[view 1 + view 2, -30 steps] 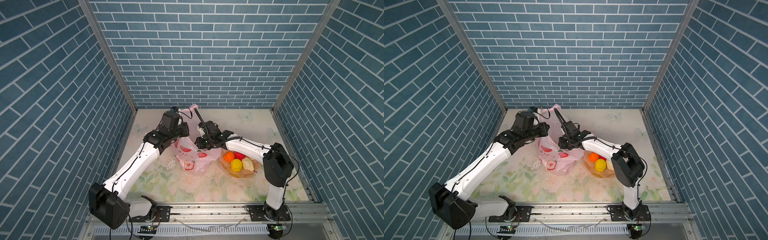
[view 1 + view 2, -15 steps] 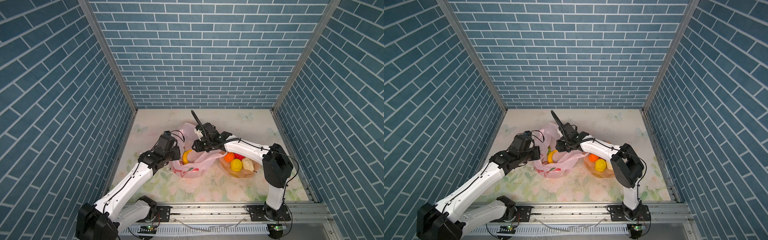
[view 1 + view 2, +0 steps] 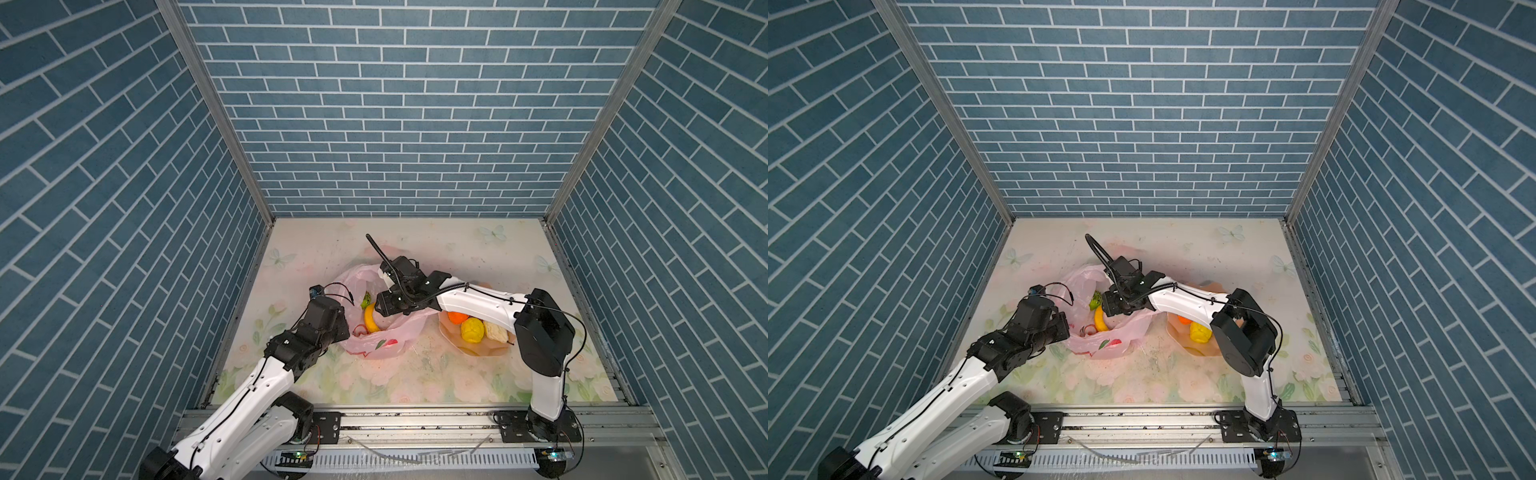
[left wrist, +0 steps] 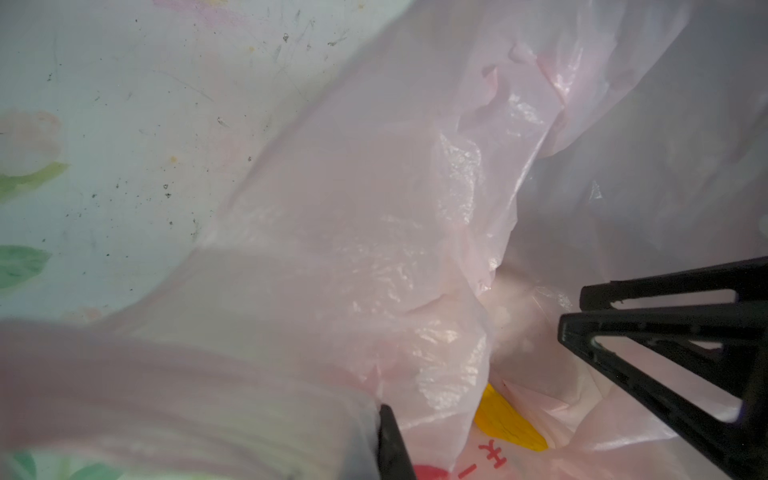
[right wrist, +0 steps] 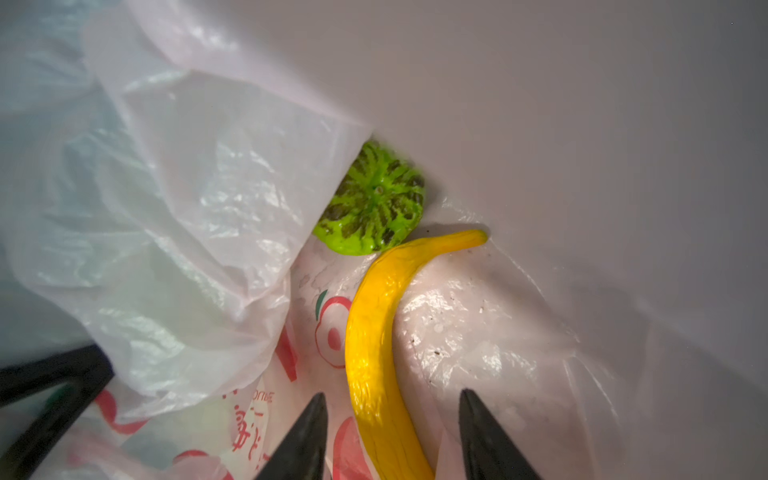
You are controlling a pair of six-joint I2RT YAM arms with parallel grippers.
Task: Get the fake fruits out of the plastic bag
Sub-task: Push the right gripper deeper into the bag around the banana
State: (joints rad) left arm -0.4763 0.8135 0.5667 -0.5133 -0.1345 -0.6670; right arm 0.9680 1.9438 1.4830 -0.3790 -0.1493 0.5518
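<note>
Pink film of the plastic bag (image 3: pixel 401 332) lies crumpled in the middle of the table (image 3: pixel 436 253) in both top views, its mouth gaping. Inside it curves the banana (image 3: pixel 369 319), with the green fruit (image 3: pixel 366 299) against its end at 12 o'clock. The left gripper (image 3: pixel 345 329) sits at the bag's 9 o'clock rim. The right gripper (image 3: pixel 384 305) reaches in from 2 o'clock. At 3 o'clock of the bag stands the peach bowl (image 3: pixel 482 352), holding an orange ball (image 3: pixel 456 318), a yellow ball (image 3: pixel 472 330) and a cream bumpy fruit (image 3: pixel 496 332). The right arm hides whatever else is in it.

Left wrist view: bunched film wraps over one black fingertip (image 4: pixel 390 440). The jaws are closed, pinching the bag's edge as far as I can judge. A yellow sliver, likely the banana, shows between folds.

Right wrist view: the jaws stand apart, straddling the banana's thick end without touching it. The green fruit lies half under a fold.

By my reckoning at least three fruits are out and two are left inside, and the banana looks to be next.
</note>
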